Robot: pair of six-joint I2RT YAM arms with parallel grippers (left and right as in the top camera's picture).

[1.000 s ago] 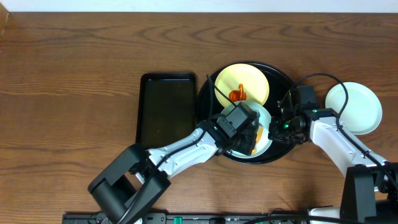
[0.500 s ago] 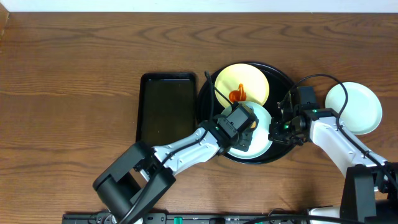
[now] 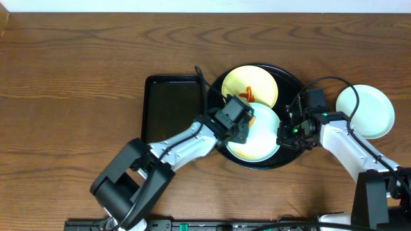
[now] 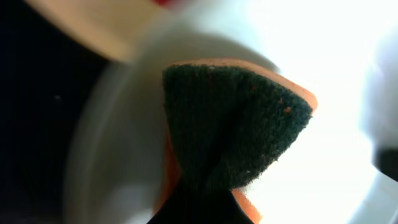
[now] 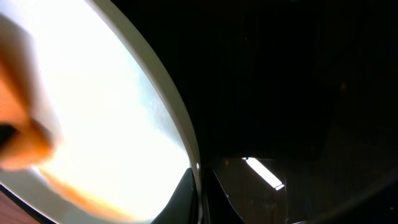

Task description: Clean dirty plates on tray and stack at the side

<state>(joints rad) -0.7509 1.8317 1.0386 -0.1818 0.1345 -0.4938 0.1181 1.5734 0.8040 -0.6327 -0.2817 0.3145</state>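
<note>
The round black tray (image 3: pixel 290 86) carries a pale yellow plate (image 3: pixel 253 83) with an orange-red smear (image 3: pixel 244 98), and in front of it a mint-green plate (image 3: pixel 260 140). My left gripper (image 3: pixel 244 124) is shut on an orange sponge with a dark scouring face (image 4: pixel 230 130). The sponge presses on the upper left part of that mint-green plate (image 4: pixel 329 81). My right gripper (image 3: pixel 283 136) is shut on the same plate's right rim (image 5: pixel 181 127), one finger on each side of it. A second mint-green plate (image 3: pixel 366 110) lies on the table to the right of the tray.
A rectangular black tray (image 3: pixel 172 110) lies just left of the round one, under my left arm. My right arm's cable loops over the tray's right edge (image 3: pixel 321 82). Bare wooden table (image 3: pixel 77 77) surrounds everything.
My left gripper has swept the sponge from the lower right of the mint-green plate to its upper left, toward the yellow plate. The right gripper has held still.
</note>
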